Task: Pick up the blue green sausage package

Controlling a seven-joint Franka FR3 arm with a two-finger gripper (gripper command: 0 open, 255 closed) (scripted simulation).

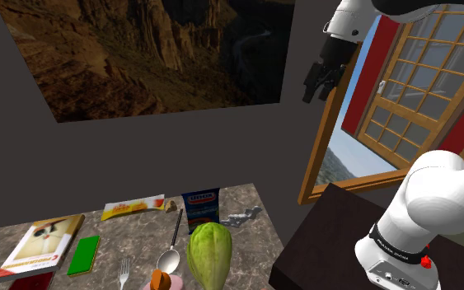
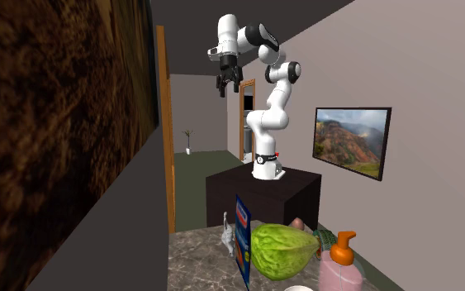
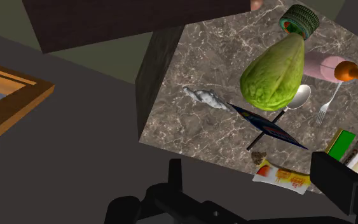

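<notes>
Gripper (image 2: 229, 88) high above dark stand (image 1: 329, 239), 2 fingers spread apart, grasping nothing, blue sausage package (image 1: 201, 209) upright on marble table (image 1: 250, 237), just behind green lettuce head (image 1: 209, 254), well apart from gripper.

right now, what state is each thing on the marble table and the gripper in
black two-finger gripper: open, empty, high above the grey marble table
blue flat sausage package: upright on its edge, not held
green leafy cabbage: lying beside the package
silver spoon with black handle: lying flat
pink bottle with orange pump: upright
</notes>
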